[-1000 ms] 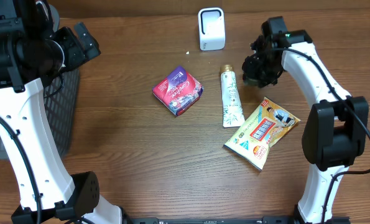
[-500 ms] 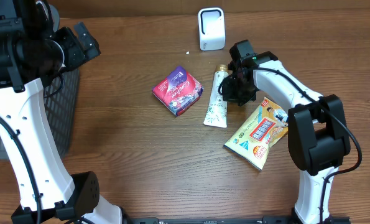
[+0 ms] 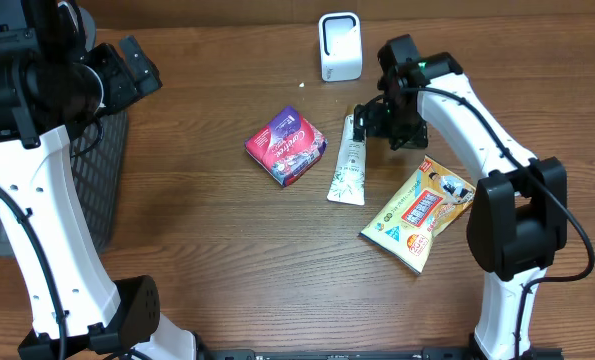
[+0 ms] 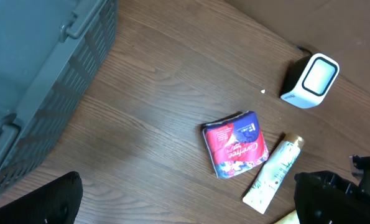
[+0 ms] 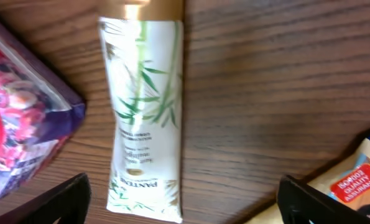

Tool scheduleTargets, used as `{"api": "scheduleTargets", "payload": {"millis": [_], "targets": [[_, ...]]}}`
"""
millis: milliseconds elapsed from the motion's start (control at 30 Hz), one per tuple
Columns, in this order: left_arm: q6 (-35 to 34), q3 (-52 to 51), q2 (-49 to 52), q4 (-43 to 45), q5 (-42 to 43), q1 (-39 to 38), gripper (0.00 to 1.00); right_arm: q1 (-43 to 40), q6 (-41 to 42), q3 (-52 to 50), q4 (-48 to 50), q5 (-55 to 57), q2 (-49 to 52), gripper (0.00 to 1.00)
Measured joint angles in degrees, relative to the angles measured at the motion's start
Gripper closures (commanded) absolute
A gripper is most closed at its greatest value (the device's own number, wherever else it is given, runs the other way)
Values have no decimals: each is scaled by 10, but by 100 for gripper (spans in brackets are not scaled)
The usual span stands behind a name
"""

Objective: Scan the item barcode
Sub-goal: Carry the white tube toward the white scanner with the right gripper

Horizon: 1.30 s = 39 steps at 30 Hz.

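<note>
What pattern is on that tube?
Green bamboo leaves on the white tube; clearest in the right wrist view.

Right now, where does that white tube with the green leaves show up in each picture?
Overhead: the tube lies right of centre.
Left wrist: tube at lower right, slanted.
Right wrist: tube left of centre, running top to bottom.
Shared landmark: the red packet, just left of the tube in all three.
</note>
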Motion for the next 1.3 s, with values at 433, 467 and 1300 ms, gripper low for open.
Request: {"api": "scheduleTargets", "payload": {"millis": [433,467,1300], "targets": [[0,0,0,0,0,0,0,63,26,-57,113,54,9,8],[0,0,0,0,0,0,0,63,28,-60,116,58,13,20],[0,0,0,0,0,0,0,56,49,-22,79,70,43,96]]}}
